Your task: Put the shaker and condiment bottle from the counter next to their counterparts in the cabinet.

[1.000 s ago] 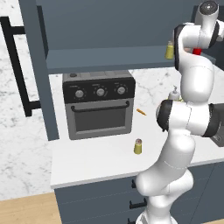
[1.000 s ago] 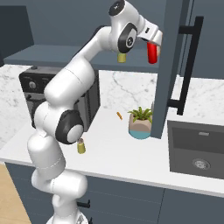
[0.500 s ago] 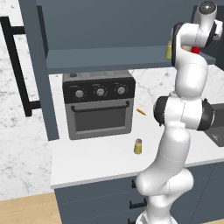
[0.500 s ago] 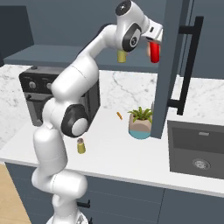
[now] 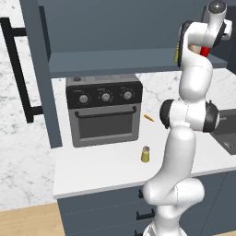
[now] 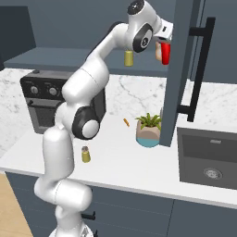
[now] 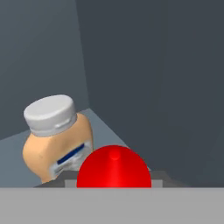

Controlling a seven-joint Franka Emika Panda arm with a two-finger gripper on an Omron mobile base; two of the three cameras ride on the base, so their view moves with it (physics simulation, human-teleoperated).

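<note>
Hiding tool tips: red condiment bottle (image 7: 114, 168).

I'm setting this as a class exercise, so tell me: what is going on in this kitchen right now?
The white robot arm's gripper is shut on a slim red squeeze bottle, holding it up inside the dark blue-grey wall cabinet, close to a tan-orange bottle with a pale cap. One olive-yellow shaker with a grey cap waits on the white counter; its twin stands on the cabinet shelf.
</note>
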